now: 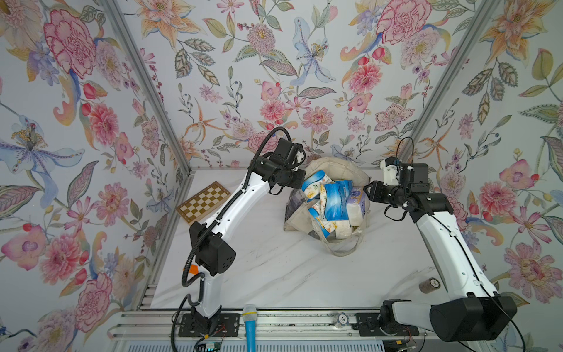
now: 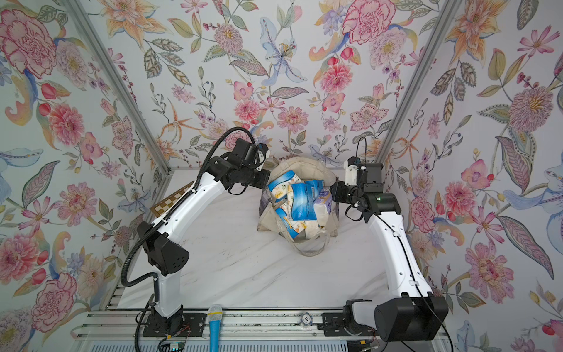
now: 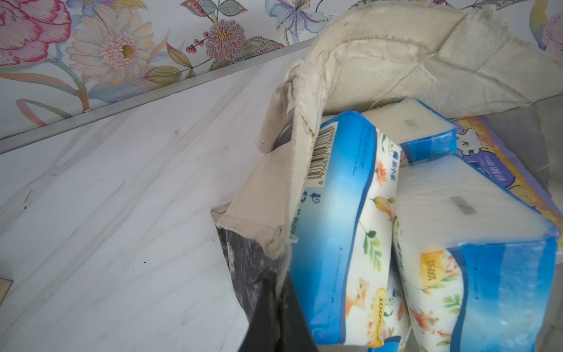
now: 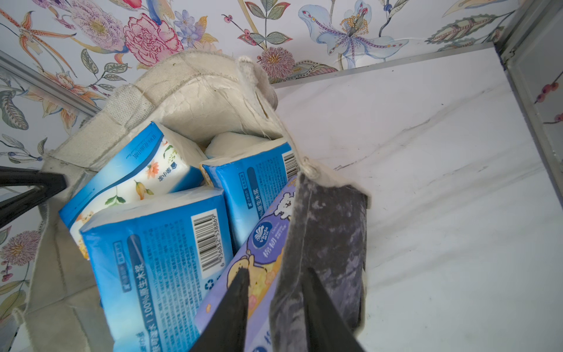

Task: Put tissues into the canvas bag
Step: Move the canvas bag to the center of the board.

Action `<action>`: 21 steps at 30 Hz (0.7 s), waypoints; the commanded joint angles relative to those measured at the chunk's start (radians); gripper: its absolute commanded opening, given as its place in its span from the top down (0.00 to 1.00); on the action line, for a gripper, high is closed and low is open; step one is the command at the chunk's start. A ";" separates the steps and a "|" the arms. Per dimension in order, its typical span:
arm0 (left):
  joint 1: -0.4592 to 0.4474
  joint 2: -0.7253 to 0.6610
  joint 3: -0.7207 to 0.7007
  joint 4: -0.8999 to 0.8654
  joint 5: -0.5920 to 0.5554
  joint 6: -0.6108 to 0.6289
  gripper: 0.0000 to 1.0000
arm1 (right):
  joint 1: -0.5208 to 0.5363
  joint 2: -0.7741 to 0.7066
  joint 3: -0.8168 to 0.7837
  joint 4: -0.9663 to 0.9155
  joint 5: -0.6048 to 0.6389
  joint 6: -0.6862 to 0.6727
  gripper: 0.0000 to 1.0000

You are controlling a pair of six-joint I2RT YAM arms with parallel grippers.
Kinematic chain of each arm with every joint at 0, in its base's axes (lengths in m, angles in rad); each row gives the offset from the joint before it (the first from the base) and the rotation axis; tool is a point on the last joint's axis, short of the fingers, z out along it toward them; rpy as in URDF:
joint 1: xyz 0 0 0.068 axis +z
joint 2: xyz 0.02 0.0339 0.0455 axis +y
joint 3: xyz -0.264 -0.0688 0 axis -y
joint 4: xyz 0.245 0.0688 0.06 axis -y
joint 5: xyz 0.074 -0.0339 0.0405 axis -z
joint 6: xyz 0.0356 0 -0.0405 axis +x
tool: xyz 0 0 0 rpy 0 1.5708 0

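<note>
Currently left gripper point(image 3: 277, 289) is clamping rim of canvas bag point(image 3: 380, 70); right gripper point(image 4: 274, 271) is straddling opp. wall, fingers point(image 4: 234, 304) apart; tissues point(image 4: 158, 259) filling bag

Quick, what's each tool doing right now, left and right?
Left tool: shut, pinching the canvas bag at its rim.
Right tool: open, straddling the bag's grey-printed wall, not clamped.

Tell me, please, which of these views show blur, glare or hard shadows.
In both top views the light is even, shadows on the table faint; in the left wrist view the left pincer is a dark blur, the tissues sharp; in the right wrist view a barcode reads crisply.
</note>
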 commanded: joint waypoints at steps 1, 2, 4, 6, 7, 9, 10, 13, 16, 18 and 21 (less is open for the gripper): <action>0.044 0.017 0.027 -0.054 -0.087 0.008 1.00 | -0.005 -0.002 -0.018 0.010 -0.013 0.007 0.69; 0.055 0.012 0.026 -0.062 -0.099 0.008 1.00 | -0.004 0.001 -0.017 0.010 -0.017 0.007 0.69; 0.079 -0.006 0.014 -0.065 -0.120 0.010 1.00 | -0.004 0.004 -0.016 0.010 -0.018 0.007 0.69; 0.104 -0.029 -0.010 -0.057 -0.130 0.011 1.00 | -0.004 0.007 -0.014 0.010 -0.018 0.006 0.69; 0.117 -0.038 -0.023 -0.052 -0.132 0.011 1.00 | -0.004 0.007 -0.012 0.010 -0.019 0.006 0.69; 0.135 -0.056 -0.044 -0.046 -0.140 0.013 1.00 | -0.004 0.010 -0.012 0.012 -0.020 0.007 0.69; 0.144 -0.063 -0.053 -0.045 -0.142 0.013 1.00 | -0.004 0.012 -0.012 0.012 -0.021 0.007 0.69; 0.163 -0.081 -0.079 -0.039 -0.146 0.014 1.00 | -0.001 0.013 -0.013 0.012 -0.023 0.008 0.69; 0.174 -0.096 -0.102 -0.032 -0.144 0.015 1.00 | -0.001 0.014 -0.010 0.012 -0.019 0.007 0.69; 0.177 -0.102 -0.111 -0.031 -0.144 0.014 1.00 | -0.001 0.013 -0.009 0.013 -0.018 0.008 0.69; 0.181 -0.111 -0.136 -0.002 -0.113 0.013 1.00 | -0.001 0.012 -0.011 0.019 -0.015 0.010 0.66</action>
